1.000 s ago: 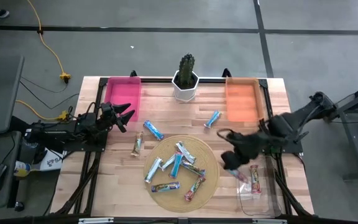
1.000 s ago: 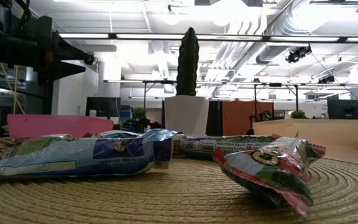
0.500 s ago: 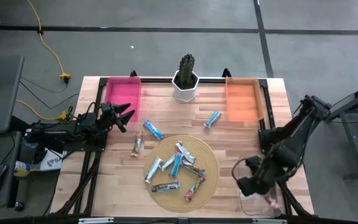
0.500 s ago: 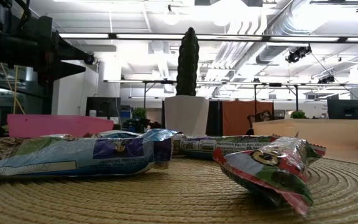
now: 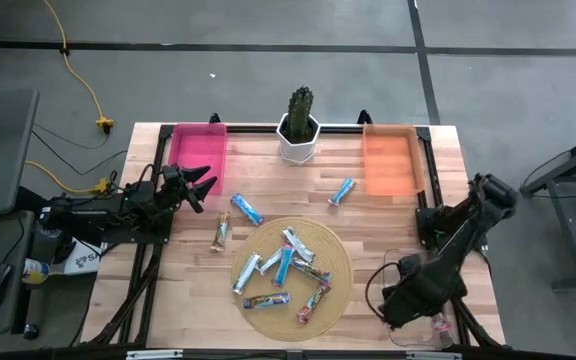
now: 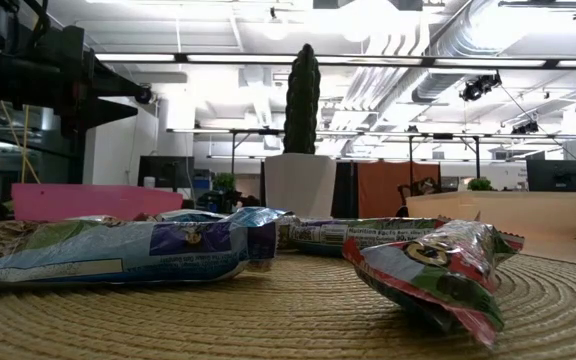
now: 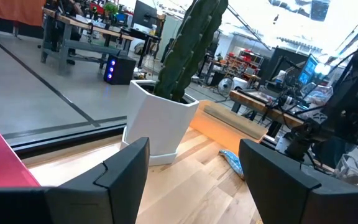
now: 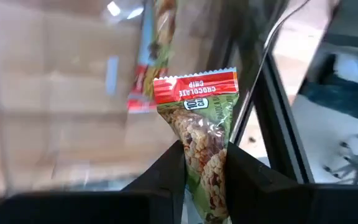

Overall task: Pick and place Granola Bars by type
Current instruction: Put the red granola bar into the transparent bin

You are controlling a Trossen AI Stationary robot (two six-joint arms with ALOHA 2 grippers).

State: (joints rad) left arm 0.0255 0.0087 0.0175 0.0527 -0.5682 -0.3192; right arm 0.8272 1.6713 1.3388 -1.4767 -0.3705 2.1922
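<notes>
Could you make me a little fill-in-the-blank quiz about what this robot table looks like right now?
1. The right gripper is shut on a bar whose red label reads "chocolate ____".
2. The white pot between the pink bin and the orange bin holds a ____.
3. Most bars lie on a round woven ____.
4. The left gripper is ____.

Missing words: chip; cactus; mat; open

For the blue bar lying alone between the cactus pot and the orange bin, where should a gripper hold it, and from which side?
Probably from straight above: the blue bar lies flat on the table, tilted diagonally, apart from other things. Grip its middle, fingers closing across the narrow width, turned to match its slant.
</notes>
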